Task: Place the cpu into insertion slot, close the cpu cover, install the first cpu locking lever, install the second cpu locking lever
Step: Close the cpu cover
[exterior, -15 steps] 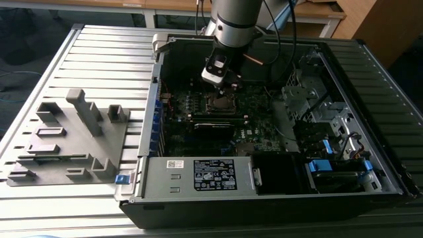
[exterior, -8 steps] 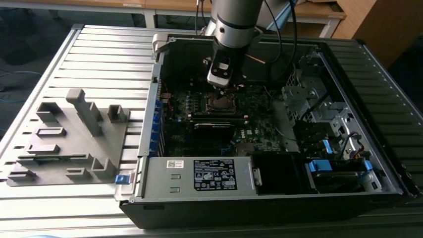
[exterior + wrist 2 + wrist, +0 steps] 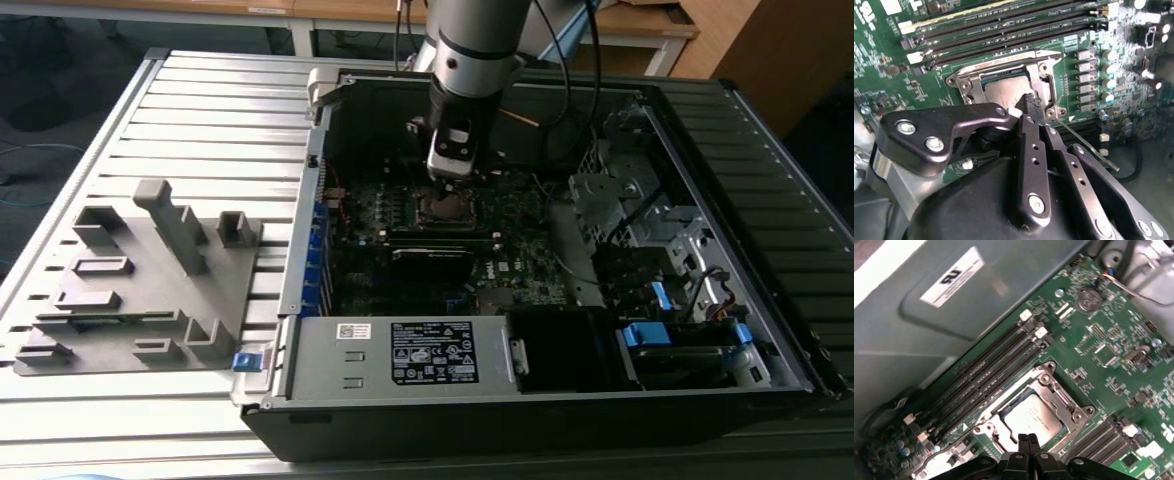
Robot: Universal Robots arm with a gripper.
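Fingers (image 3: pixel 1023 445) shut, empty, just above cpu (image 3: pixel 1031 417), framed by cpu cover (image 3: pixel 1055 386); lever (image 3: pixel 1086 146) beside cpu prob. thin, springy: press near tip.

A: Where is the exterior view?
B: High up, far back, looking down into the computer (image 3: pixel 534 430) on the table (image 3: pixel 200 120).
A: And both wrist views?
B: Very close, both seeing the cpu (image 3: pixel 1004 92) (image 3: pixel 1031 417).

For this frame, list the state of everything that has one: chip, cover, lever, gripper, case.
cpu: seated in the socket, metal top up.
cpu cover: down flat around the cpu.
locking lever: sticking out from the socket corner, apparently not latched.
gripper: shut, tips at the socket's edge, nothing seen between them.
computer case: open, its inside exposed.
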